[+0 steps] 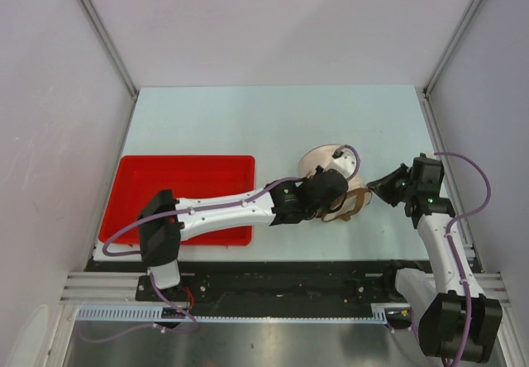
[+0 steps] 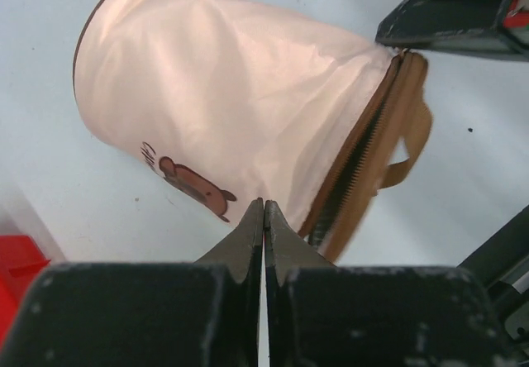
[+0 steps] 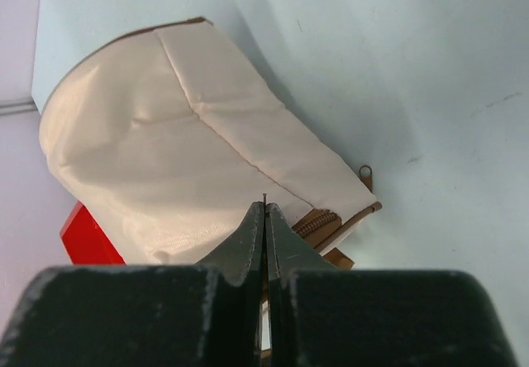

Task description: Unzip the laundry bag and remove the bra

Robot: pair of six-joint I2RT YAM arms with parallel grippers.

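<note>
The laundry bag (image 1: 327, 159) lies on its side at mid-table, a cream drum with a brown rim. It also shows in the left wrist view (image 2: 223, 94) and the right wrist view (image 3: 165, 135). Its zip (image 2: 355, 160) is partly open at the rim and shows dark teeth. My left gripper (image 1: 337, 196) is shut, its tips (image 2: 264, 207) pinched at the bag's fabric beside the zip. My right gripper (image 1: 372, 187) is shut at the rim, with a thin metal piece of the zip sticking out between its tips (image 3: 264, 206). The bra is hidden.
A flat red tray (image 1: 190, 181) lies left of the bag, under the left arm. A brown carry strap (image 2: 413, 135) hangs from the bag's rim. A loose metal ring (image 3: 365, 173) sits at the zip's end. Walls enclose the table on three sides.
</note>
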